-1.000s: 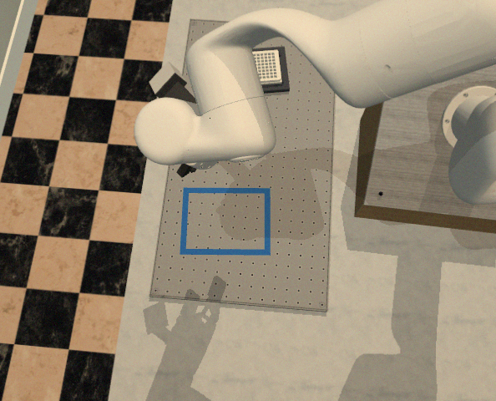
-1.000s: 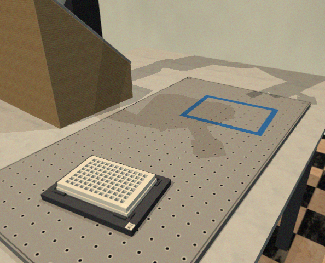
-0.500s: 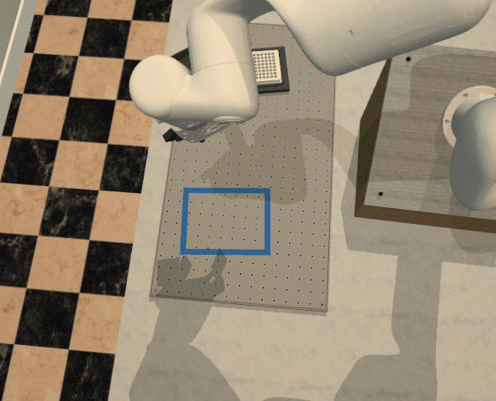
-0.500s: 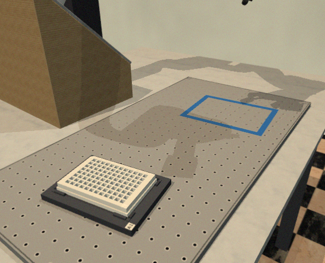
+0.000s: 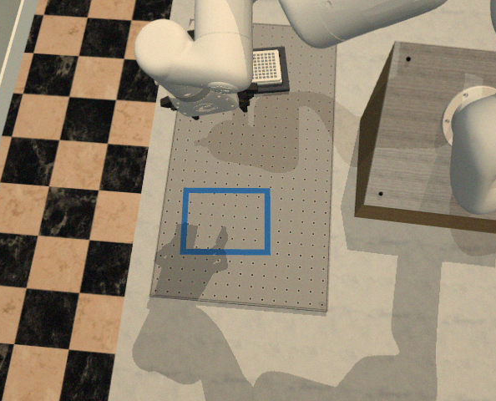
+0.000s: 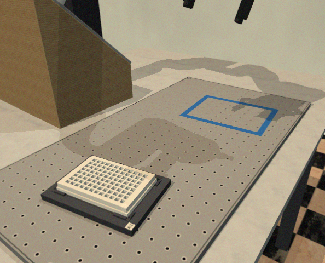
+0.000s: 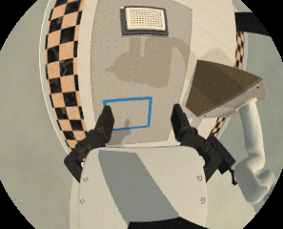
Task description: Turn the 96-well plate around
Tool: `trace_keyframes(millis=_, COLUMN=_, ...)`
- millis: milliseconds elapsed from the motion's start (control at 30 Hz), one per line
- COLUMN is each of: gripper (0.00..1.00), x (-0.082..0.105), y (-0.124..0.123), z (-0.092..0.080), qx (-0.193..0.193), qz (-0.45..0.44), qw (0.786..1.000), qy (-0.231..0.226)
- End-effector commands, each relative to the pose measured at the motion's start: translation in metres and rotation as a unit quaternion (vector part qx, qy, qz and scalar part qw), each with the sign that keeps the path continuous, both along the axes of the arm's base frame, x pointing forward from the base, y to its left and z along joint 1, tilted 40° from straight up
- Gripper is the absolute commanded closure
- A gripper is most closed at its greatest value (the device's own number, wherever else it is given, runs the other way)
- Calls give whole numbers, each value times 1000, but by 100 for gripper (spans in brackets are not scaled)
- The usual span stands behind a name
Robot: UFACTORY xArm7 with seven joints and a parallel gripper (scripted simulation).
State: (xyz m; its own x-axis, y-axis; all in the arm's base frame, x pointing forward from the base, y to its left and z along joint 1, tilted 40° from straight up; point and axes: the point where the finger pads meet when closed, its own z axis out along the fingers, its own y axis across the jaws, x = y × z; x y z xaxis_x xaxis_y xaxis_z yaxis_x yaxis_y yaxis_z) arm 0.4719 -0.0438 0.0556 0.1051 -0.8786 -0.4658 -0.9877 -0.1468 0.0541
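Gridded cream plate [image 6: 106,182] on flat black nest [image 6: 145,205], perforated grey deck [image 6: 202,181]; gripper [image 7: 143,122] wide, empty.

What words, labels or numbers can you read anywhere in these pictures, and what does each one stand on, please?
"A1": a small pale tag on the near corner of the dark nest that holds the white plate, in the exterior view.
No other text shows: the blue taped outline, the wooden block and the open gripper carry none.

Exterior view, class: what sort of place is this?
Probably a lab automation bench: a 96-well plate sits in a black nest on a perforated deck, with a blue taped outline beyond.
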Motion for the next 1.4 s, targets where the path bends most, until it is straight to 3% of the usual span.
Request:
trace_keyframes(millis=0, gripper=0, x=4, y=-8, z=-16, qx=7, qz=-52, qw=998, qy=22)
trace_keyframes(millis=333, gripper=0, x=6, y=-22, z=-55, qx=23, qz=-170, qw=982, qy=77)
trace_keyframes(millis=400, gripper=0, x=6, y=-22, z=-55, qx=23, qz=-170, qw=982, qy=77)
trace_keyframes(millis=633, gripper=0, x=4, y=-34, z=-88, qx=34, qz=-256, qw=959, qy=120)
trace_keyframes(millis=700, gripper=0, x=4, y=-34, z=-88, qx=34, qz=-256, qw=959, qy=120)
trace_keyframes(millis=867, gripper=0, x=2, y=-42, z=-112, qx=42, qz=-325, qw=932, qy=157)
trace_keyframes(millis=967, gripper=0, x=1, y=-43, z=-115, qx=42, qz=-326, qw=931, qy=157)
trace_keyframes(millis=1133, gripper=0, x=-3, y=-52, z=-139, qx=49, qz=-393, qw=898, qy=193)
trace_keyframes(millis=1200, gripper=0, x=-3, y=-53, z=-143, qx=49, qz=-393, qw=898, qy=193)
trace_keyframes(millis=1367, gripper=0, x=-9, y=-61, z=-166, qx=55, qz=-457, qw=858, qy=229)
